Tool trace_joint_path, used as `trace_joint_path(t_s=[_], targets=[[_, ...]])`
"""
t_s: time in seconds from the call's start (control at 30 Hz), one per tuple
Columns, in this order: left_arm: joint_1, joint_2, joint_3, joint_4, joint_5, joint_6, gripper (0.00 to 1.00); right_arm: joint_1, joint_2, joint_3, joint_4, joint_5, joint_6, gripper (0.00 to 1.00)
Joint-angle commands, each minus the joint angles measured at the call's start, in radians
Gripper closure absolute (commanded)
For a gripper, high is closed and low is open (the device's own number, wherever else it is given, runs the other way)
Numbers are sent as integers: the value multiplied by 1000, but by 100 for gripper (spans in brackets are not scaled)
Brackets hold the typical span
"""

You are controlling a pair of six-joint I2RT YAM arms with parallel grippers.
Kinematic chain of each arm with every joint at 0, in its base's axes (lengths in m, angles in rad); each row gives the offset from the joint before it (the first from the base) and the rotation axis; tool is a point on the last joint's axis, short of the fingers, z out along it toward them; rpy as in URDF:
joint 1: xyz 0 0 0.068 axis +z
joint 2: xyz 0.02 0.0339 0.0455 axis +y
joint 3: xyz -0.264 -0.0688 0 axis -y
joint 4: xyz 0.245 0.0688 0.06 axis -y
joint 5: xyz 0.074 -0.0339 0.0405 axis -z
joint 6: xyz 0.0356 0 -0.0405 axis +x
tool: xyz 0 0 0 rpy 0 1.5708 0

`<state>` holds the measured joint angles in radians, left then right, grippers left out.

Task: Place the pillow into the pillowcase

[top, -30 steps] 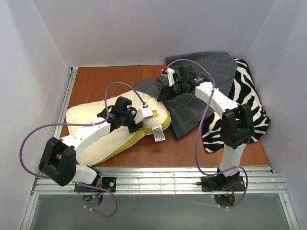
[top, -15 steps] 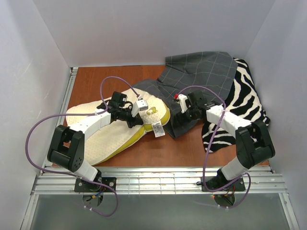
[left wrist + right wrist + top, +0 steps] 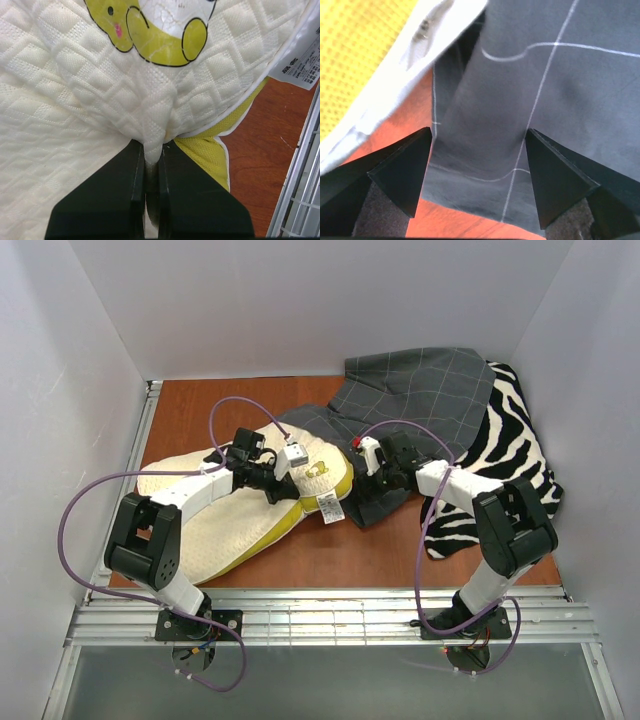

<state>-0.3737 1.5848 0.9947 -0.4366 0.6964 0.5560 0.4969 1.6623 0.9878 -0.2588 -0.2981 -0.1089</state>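
Your right gripper [image 3: 477, 150] is released, its jaws spread wide on either side of a fold of the dark grey, grid-lined cloth pillowcase [image 3: 530, 90] and clamping nothing. A second ago it sat narrower, up at centre frame in the top view. It has since swung down to the cover's lower-left corner [image 3: 372, 480] and opened on the way. That puts it just beside the right end of the cream-white dimpled foam pillow [image 3: 225, 530], where the white tag [image 3: 329, 508] hangs.

Your left gripper [image 3: 152, 150] stays clenched on a pinched ridge of the pillow's quilted skin, close to the yellow-green side edge. Its arm has shifted a little, and the pillow has moved slightly at its right end. It lies at lower left on the brown wooden table [image 3: 210, 410], outside the cover and overlapping only the cover's left edge.

The pillowcase spreads toward the upper right, partly over the black-and-white zebra-striped fabric [image 3: 510, 450]. To my eye you are set up to catch the case's open edge, and insertion has not begun.
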Motion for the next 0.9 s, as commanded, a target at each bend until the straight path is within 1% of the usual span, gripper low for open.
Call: trace_joint_path(t_s=[0.0,0.03,0.07,0.13,0.17,0.23,0.27,0.37,0.5,0.6,0.73,0.77,0.8,0.87], targets=[[18,-6,39,36,22,-31,100,31,4,41,24,22,8,29],[21,-5,42,38,22,-37,100,31,11,40,26,57,9,35],[21,-2,44,38,20,-38,100,31,17,41,24,80,9,61],[21,4,45,39,-1,-38,100,26,17,49,6,90,11,84],[19,13,45,39,-47,-34,100,20,4,49,-5,76,11,98],[-4,27,35,51,-142,-7,100,12,-59,57,-29,-8,15,99],[-7,40,27,53,-206,5,100,3,-117,58,-37,-38,23,99],[-24,73,21,78,-277,-10,100,3,-211,66,-30,-93,58,99],[-86,119,39,99,-360,-24,100,5,-233,92,-28,-140,74,99],[-94,148,94,98,-333,-86,100,11,-217,77,-33,-197,75,99],[-96,162,180,101,-270,-201,100,61,-203,40,-49,-234,42,99],[-96,170,202,99,-265,-278,100,75,-207,26,-53,-237,26,99],[-91,179,243,90,-241,-301,100,89,-210,22,-56,-236,22,99],[-88,179,266,88,-177,-338,100,123,-217,9,-66,-240,25,99]])
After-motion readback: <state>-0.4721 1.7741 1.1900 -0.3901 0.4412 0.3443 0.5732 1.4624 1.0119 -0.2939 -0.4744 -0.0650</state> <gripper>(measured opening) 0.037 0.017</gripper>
